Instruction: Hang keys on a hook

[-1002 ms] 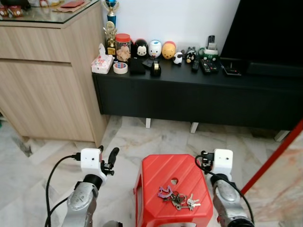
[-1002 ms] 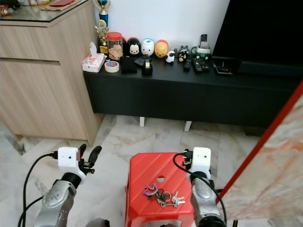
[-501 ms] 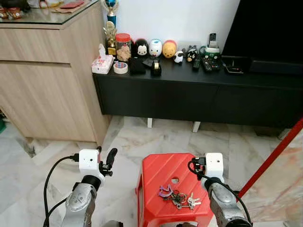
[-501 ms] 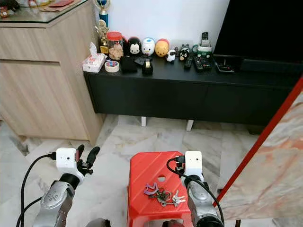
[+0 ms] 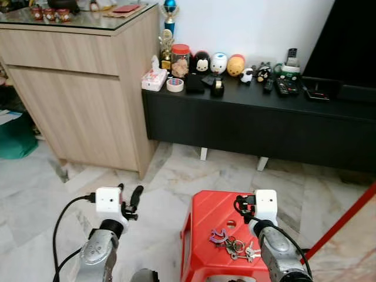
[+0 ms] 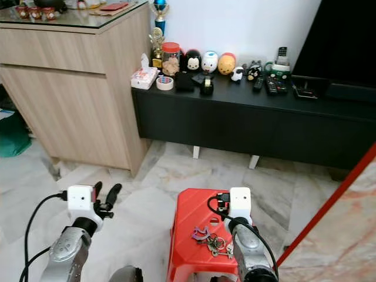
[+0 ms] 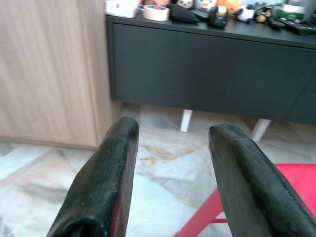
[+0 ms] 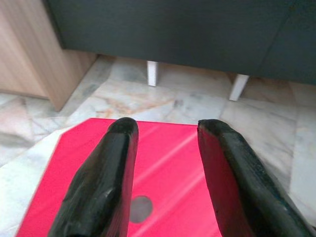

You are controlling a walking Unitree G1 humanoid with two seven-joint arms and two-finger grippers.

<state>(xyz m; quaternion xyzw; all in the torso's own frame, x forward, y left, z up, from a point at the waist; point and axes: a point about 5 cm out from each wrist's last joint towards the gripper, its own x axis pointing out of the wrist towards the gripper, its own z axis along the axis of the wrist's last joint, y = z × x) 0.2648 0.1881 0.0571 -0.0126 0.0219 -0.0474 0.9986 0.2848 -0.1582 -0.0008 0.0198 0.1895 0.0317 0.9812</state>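
We drop the right gripper [image 8: 165, 163], jaws apart, toward the stool at lower centre, just beyond the keys; left gripper [image 7: 170, 173] idles, fingers spread.

No legible text, label or number anywhere.

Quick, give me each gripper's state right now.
Left gripper: open, empty, over the floor beside the red stool.
Right gripper: open, empty, above the stool.
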